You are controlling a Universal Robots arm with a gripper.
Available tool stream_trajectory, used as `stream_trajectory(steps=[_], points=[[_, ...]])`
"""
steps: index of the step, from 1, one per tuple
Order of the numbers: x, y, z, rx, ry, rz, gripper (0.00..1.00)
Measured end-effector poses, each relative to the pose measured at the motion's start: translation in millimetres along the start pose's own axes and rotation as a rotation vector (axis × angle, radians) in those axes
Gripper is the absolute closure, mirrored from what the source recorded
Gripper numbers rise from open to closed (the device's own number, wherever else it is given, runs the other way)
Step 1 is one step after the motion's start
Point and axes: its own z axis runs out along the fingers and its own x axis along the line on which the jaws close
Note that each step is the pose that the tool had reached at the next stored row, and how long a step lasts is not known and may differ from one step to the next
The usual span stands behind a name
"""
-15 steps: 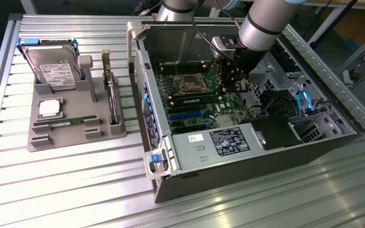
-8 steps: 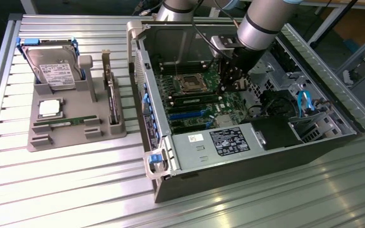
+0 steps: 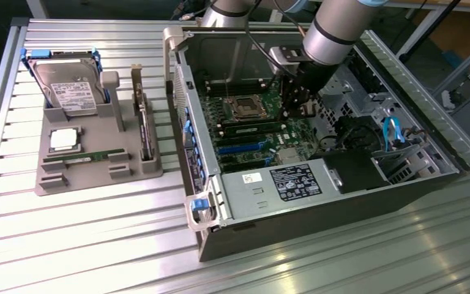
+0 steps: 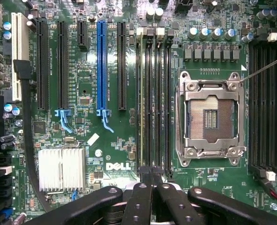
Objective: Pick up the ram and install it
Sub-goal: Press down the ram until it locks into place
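Observation:
A ram stick (image 4: pixel 141 101) stands edge-on in the memory slot nearest the blue expansion slot (image 4: pixel 101 65); in the exterior view it is the green strip (image 3: pixel 247 129) beside the processor socket. My gripper (image 4: pixel 150 178) is shut, its dark fingers (image 4: pixel 140 197) pressed together over one end of the memory slots with nothing visibly between them. I cannot tell whether it touches the stick. From outside, the gripper (image 3: pixel 300 110) hangs inside the open computer case (image 3: pixel 210 208), low over the motherboard. Another green stick (image 3: pixel 80 158) lies in the grey tray (image 3: pixel 96 180).
The tray also holds a hard drive (image 3: pixel 68 86), a square silver processor chip (image 3: pixel 63 139) and a dark expansion card (image 3: pixel 142 122). Around the gripper are the empty processor socket (image 4: pixel 211 117), a silver heatsink (image 4: pixel 61 168), black cables (image 4: pixel 26 136) and the power supply (image 3: pixel 296 180).

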Motion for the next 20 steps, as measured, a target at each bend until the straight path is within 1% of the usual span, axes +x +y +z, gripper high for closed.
stream_trajectory(steps=[12,20], points=[[1.4,0.0,0.9,-0.0001,0.0002,0.0,0.9],[1.5,-0.2,3.4,0.0,0.0002,0.0,0.9]])
